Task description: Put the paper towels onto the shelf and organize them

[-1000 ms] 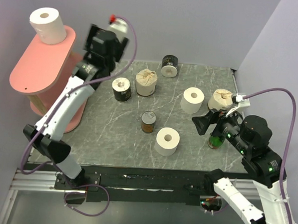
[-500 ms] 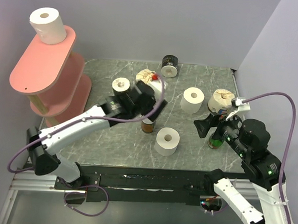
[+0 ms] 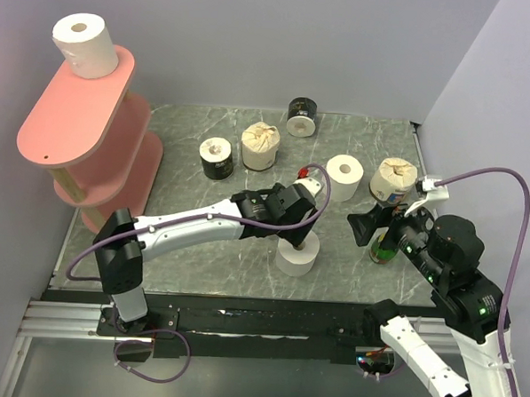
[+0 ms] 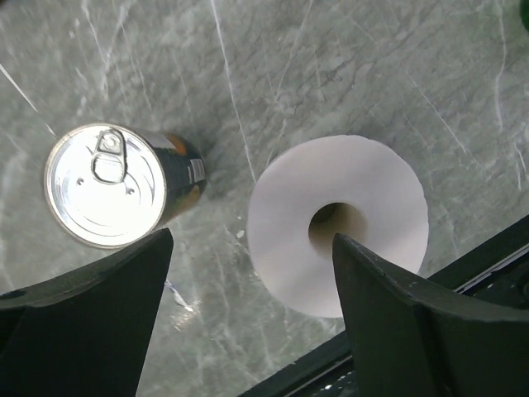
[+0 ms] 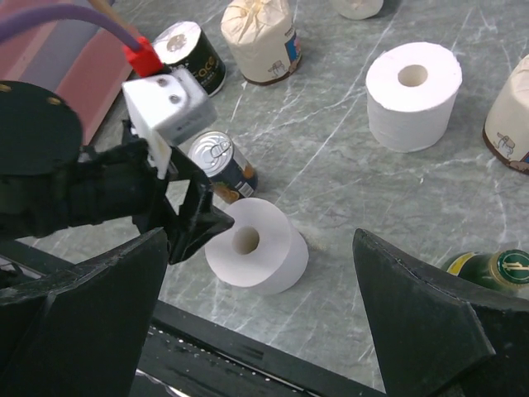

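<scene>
Plain white paper towel roll (image 4: 364, 190) standing core-up at the grey surface's (image 4: 331, 66) 6 o'clock edge, directly under the left claw (image 4: 250, 240), its jaws apart, one over the core and one outside the roll, tin can (image 4: 103, 186) just beside, right claw (image 5: 260, 236) spread apart.

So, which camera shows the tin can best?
Left wrist view: the tin can stands upright, its pull-tab lid fully visible. The right wrist view shows it partly behind the left fingers. In the top view the left arm hides it.
</scene>
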Tool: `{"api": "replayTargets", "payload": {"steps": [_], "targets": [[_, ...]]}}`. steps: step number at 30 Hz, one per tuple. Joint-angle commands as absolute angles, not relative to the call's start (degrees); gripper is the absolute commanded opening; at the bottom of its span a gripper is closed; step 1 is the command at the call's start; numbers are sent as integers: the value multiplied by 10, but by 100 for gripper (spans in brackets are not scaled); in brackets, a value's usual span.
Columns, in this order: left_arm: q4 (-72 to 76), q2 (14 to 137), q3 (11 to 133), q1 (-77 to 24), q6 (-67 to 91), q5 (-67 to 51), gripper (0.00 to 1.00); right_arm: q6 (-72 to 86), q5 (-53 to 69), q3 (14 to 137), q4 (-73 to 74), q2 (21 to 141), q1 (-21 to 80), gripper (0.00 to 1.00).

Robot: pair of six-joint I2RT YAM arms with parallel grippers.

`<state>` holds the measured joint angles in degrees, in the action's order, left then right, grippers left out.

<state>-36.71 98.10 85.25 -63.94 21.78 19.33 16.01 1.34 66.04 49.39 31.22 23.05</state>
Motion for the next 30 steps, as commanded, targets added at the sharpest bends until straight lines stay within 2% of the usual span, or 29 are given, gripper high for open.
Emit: {"api": "replayTargets", "payload": {"steps": [1,16,19,26,30], "targets": [[-368,991,875,-642,294,199,83,154,1,665,496,282,229,100],[-375,1058,882,-642,304,171,74,149,3,660,488,280,230,100],[-370,1064,878,-642,304,160,70,149,1,658,490,278,230,99],[-367,1068,868,-642,306,140,52,149,1,658,492,272,229,99],[-371,1056,855,-642,308,138,46,148,1,660,492,271,229,100]]}}
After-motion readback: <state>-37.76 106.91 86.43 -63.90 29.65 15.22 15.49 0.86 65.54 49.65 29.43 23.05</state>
